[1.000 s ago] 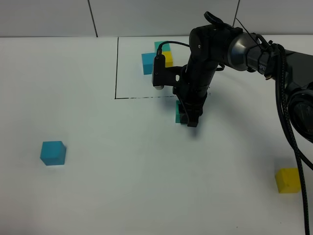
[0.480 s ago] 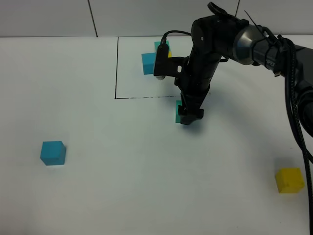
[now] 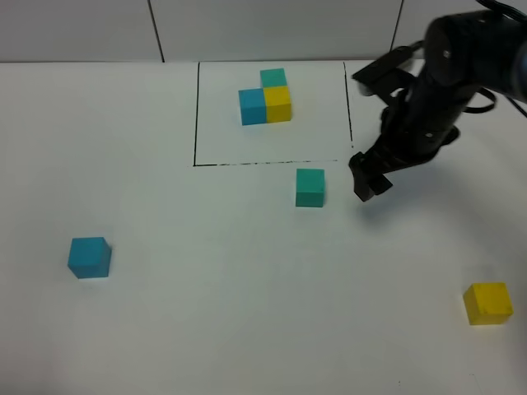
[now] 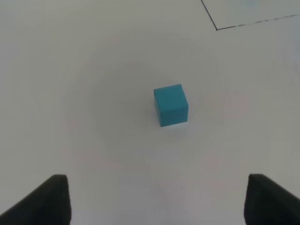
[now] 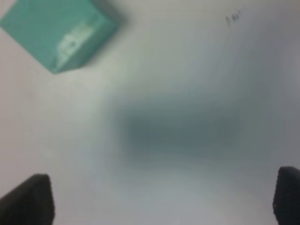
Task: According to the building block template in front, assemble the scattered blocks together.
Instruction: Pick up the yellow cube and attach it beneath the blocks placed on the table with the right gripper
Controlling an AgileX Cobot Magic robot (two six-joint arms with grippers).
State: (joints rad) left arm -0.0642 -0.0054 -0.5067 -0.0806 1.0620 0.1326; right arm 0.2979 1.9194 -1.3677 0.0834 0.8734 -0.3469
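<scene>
The right claw [image 3: 368,179] hangs spread, empty, just beside the teal-green cube [image 3: 310,187] on the counter [image 3: 206,313], just outside the template [image 3: 266,100] frame. Only the high view shows the yellow cube [image 3: 487,303]; only the left wrist view shows the left claw [image 4: 164,201], spread, facing the sky-blue cube [image 4: 171,105].

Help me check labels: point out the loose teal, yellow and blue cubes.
loose teal cube [image 3: 310,187], exterior high view, its middle.
loose yellow cube [image 3: 487,303], exterior high view, its middle.
loose blue cube [image 4: 171,105], left wrist view, its middle.
</scene>
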